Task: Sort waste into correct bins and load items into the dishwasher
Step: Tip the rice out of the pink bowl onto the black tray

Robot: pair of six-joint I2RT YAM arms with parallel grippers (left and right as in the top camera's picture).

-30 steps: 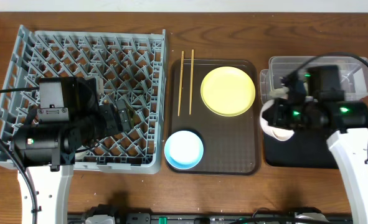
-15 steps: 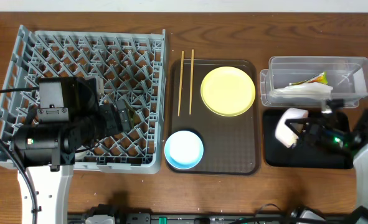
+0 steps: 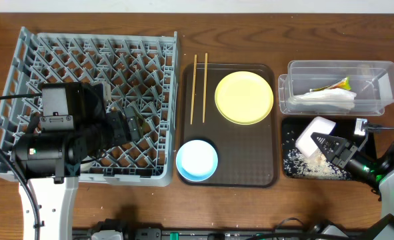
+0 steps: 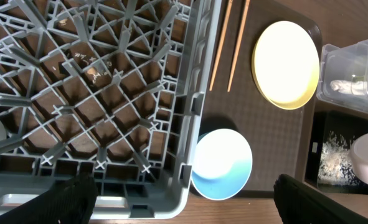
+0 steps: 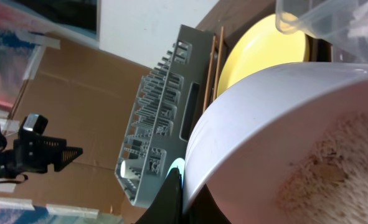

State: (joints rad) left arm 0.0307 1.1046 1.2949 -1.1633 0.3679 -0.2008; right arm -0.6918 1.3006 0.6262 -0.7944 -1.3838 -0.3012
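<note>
My right gripper [image 3: 330, 145] is shut on the rim of the white bowl [image 3: 315, 135] and holds it tipped on its side over the black tray [image 3: 288, 127]. Whitish rice scraps [image 3: 310, 168] lie in the tray; some residue clings inside the bowl [image 5: 283, 143]. The clear tub [image 3: 383, 70] holds the white napkin [image 3: 327, 99] and the green-yellow wrapper [image 3: 340, 85]. The yellow plate [image 3: 244, 97], blue bowl [image 3: 197, 160] and two chopsticks [image 3: 199, 87] lie on the brown tray. My left gripper [image 3: 131, 123] is open and empty over the grey dish rack [image 3: 23, 40], near its front right corner.
The dark brown serving tray [image 3: 247, 170] sits between the rack and the two bins. In the left wrist view the blue bowl [image 4: 222, 163] lies just right of the rack's corner [image 4: 184, 186]. Table edge runs along the front.
My right gripper has drawn back toward the front right with the white bowl and tipped it. Rice scraps now lie in the black tray. The left arm has not moved.
</note>
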